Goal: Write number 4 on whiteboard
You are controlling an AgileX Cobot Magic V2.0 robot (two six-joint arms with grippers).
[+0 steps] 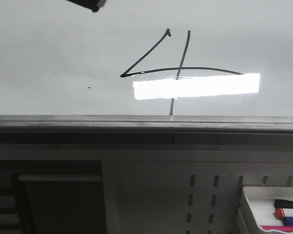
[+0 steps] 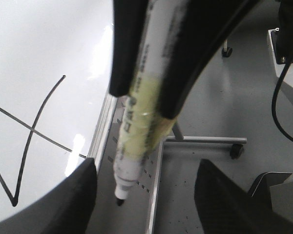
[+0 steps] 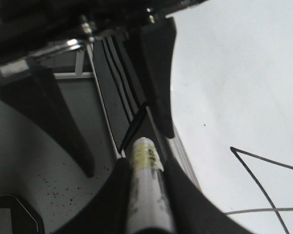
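The number 4 is drawn in thin black line on the whiteboard. A bright reflection lies over its lower part. My right gripper is shut on a white marker wrapped in yellow tape. In the left wrist view that gripper holds the marker with its black tip uncapped, off the board, over the grey frame. My left gripper is open and empty, with the marker between its spread fingers. Parts of the 4 also show in the left wrist view and the right wrist view.
The board's grey metal frame runs along its bottom edge. A small white tray with markers sits at the lower right. A dark arm part pokes in at the top. A tiny black dot marks the board.
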